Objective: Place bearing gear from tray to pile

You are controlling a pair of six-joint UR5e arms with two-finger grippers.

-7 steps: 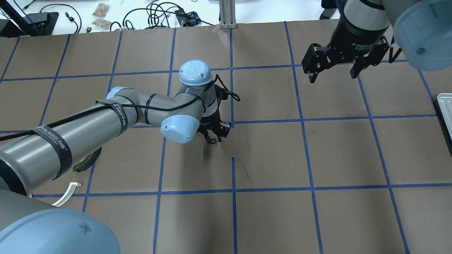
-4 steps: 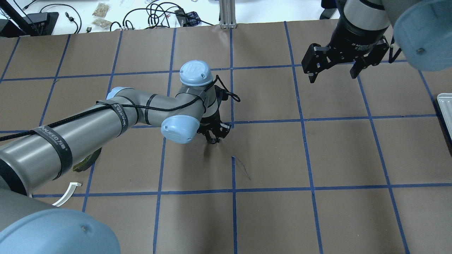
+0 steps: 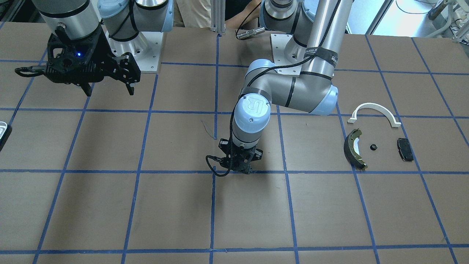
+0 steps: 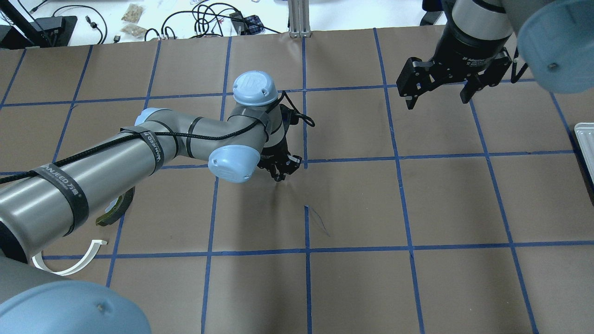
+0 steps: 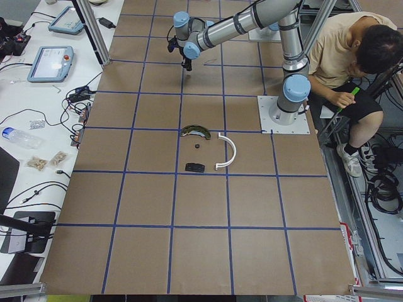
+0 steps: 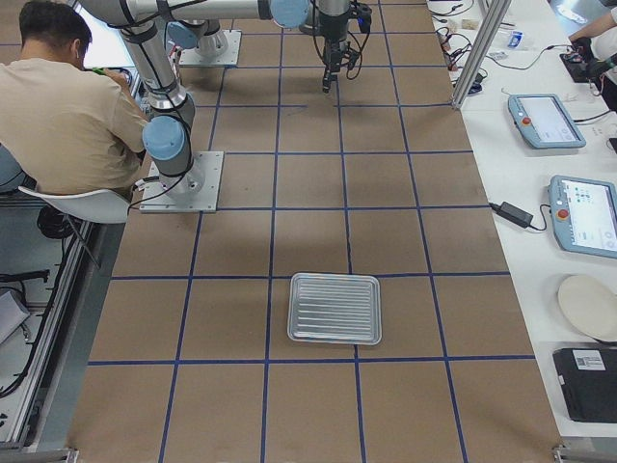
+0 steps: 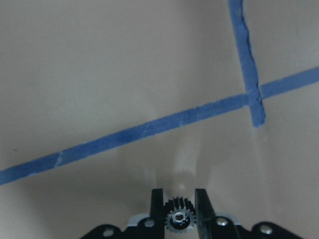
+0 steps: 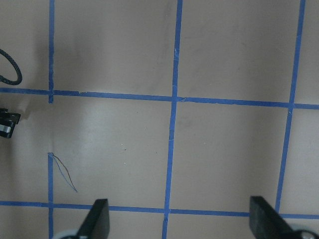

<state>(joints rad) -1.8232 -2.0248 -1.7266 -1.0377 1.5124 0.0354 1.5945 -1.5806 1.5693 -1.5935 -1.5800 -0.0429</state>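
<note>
My left gripper (image 7: 179,219) is shut on a small toothed bearing gear (image 7: 179,218) and holds it just above the brown paper near a blue tape crossing. It shows at the table's middle in the overhead view (image 4: 280,175) and in the front view (image 3: 239,167). The pile lies on my left side: an olive-grey brake shoe (image 3: 353,148), a white plastic arch (image 3: 373,111), a black pad (image 3: 405,149) and a small black piece (image 3: 373,147). My right gripper (image 4: 436,95) is open and empty, high over the far right of the table. The metal tray (image 6: 335,308) looks empty.
The table is brown paper with a blue tape grid. Cables and small items lie past the far edge (image 4: 209,18). A person (image 6: 67,106) sits behind the robot's base. Tablets (image 6: 545,121) lie on the side bench.
My left arm has shifted slightly toward the far left with the gear held, uncovering more of the white arch. The right gripper has stayed in place and open.
</note>
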